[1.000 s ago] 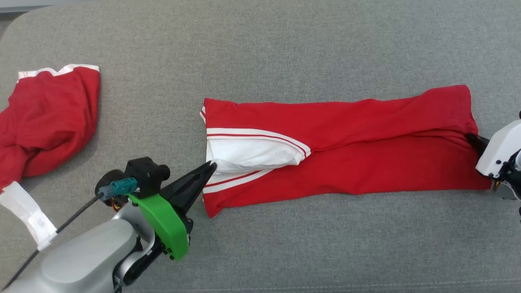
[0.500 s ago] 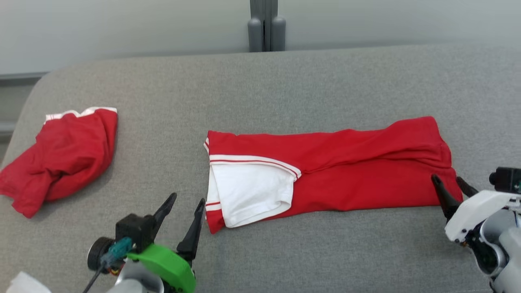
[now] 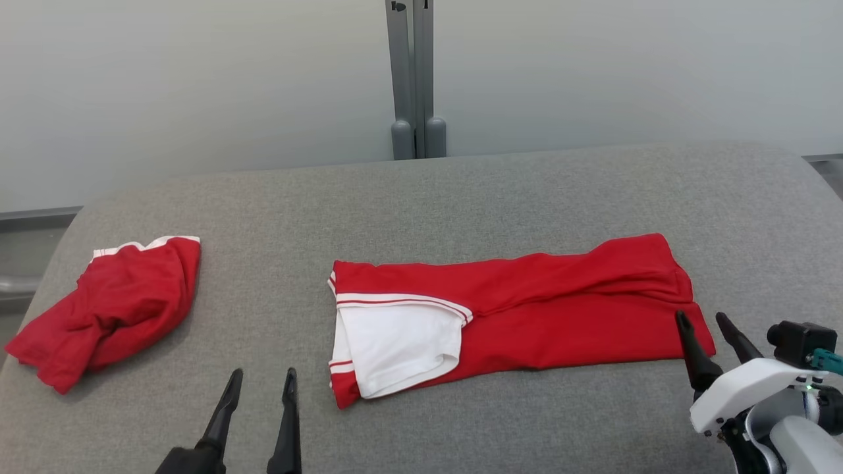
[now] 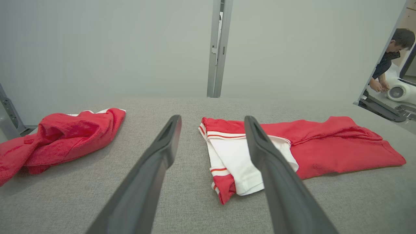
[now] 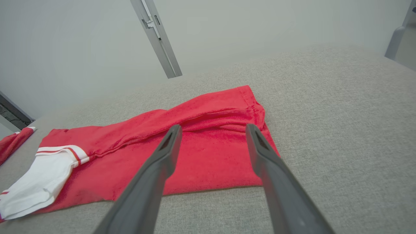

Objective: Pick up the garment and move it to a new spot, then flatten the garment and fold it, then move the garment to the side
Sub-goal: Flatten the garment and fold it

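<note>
**At the near edge of the counter: both jaws have let go of the folded garment**

Nearest the robot, the left jaws stand wide apart and empty, their long dark fingers (image 3: 288, 421) hovering over bare cloth just short of the garment's collar-side end. A second ago they were pinched shut on the white part there. At the right, the right jaws are likewise spread and hold nothing. Their fingers (image 3: 691, 352) sit at the garment's right-hand end, which they had gripped a moment before. The right wrist view shows the red cloth lying between and beyond them, apparently untouched.

Just past the jaws, the red jersey garment with white, red-striped trim (image 3: 560, 309) lies on the grey fabric-covered counter (image 3: 461, 197) as one long band. It is doubled lengthwise, with a white sleeve (image 3: 395, 342) turned up on top at its left end. A soft ridge runs along its far half, so it is not quite flat.

The head camera has tilted up since then, so the garment's lower place in that view is no move of its own.

The lengthwise fold reads as laid down and released. What is left is probably a fold across its length, then shifting it aside.

Further left, well apart, a second red garment (image 3: 118, 296) lies crumpled. Beyond the counter a grey metal post (image 3: 411, 79) stands against the pale wall.
</note>
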